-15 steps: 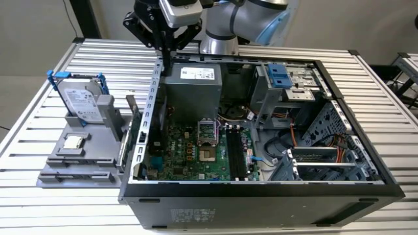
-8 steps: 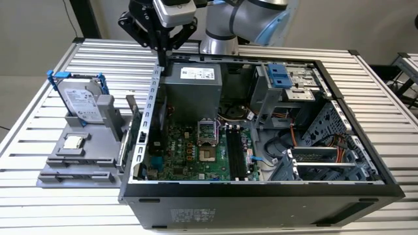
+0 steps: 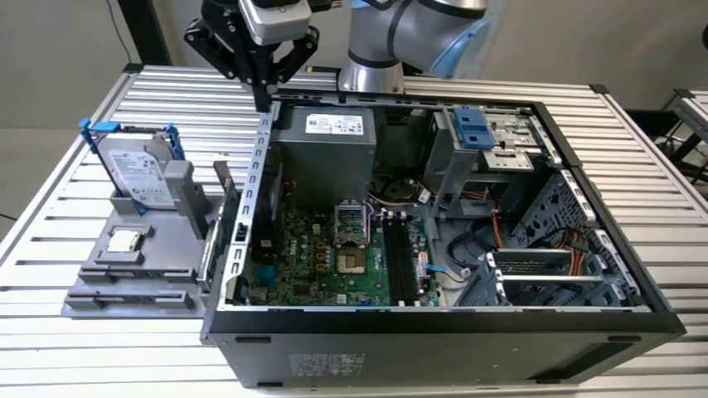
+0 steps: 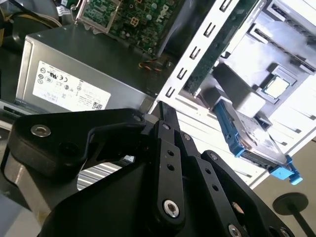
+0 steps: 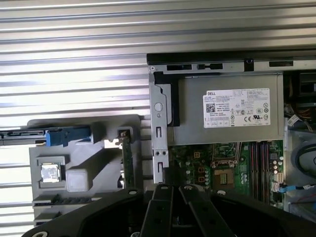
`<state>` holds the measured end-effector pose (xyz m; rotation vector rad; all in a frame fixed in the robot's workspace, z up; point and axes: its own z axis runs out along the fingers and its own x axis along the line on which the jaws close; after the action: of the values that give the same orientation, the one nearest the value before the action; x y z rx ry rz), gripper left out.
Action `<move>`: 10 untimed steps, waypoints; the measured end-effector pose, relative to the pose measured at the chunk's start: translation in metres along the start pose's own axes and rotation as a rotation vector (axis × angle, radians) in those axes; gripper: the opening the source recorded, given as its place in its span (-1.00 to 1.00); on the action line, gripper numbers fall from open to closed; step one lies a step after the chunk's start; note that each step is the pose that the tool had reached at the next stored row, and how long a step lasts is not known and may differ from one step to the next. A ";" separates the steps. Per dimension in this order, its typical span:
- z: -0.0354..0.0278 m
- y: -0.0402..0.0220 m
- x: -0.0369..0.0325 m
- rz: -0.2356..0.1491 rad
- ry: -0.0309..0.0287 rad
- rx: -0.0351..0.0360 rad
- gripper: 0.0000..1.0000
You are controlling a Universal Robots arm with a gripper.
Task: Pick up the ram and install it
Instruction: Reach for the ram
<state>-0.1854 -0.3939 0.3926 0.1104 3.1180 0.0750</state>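
Note:
The ram point(image 3: 225, 189) is a slim dark strip in the low slots at the grey holder's front. It also appears in both wrist views point(image 5: 127, 159) point(image 4: 213, 57). My gripper point(image 3: 262, 98) hangs above the case's back corner on the exterior view's left, behind and above the ram. Its black fingers point(image 5: 163, 200) lie together with nothing between them. The black memory slots point(image 3: 399, 259) point(image 5: 256, 158) on the motherboard stand bare.
A silver hard drive with a blue bracket point(image 3: 138, 170) and a small square chip point(image 3: 122, 240) sit in the same holder. The grey power supply point(image 3: 323, 149) fills the case's back. Drive cages and cables point(image 3: 520, 249) crowd the exterior view's right. The slatted table point(image 3: 66, 348) surrounds everything.

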 end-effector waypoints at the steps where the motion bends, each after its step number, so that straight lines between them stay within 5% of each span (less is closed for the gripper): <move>1: 0.0000 -0.0001 0.0018 0.000 0.0000 0.0000 -1.00; 10: -0.0004 -0.0007 0.0193 0.000 0.0000 0.0000 -1.00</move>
<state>-0.2047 -0.3932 0.3926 0.1104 3.1180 0.0750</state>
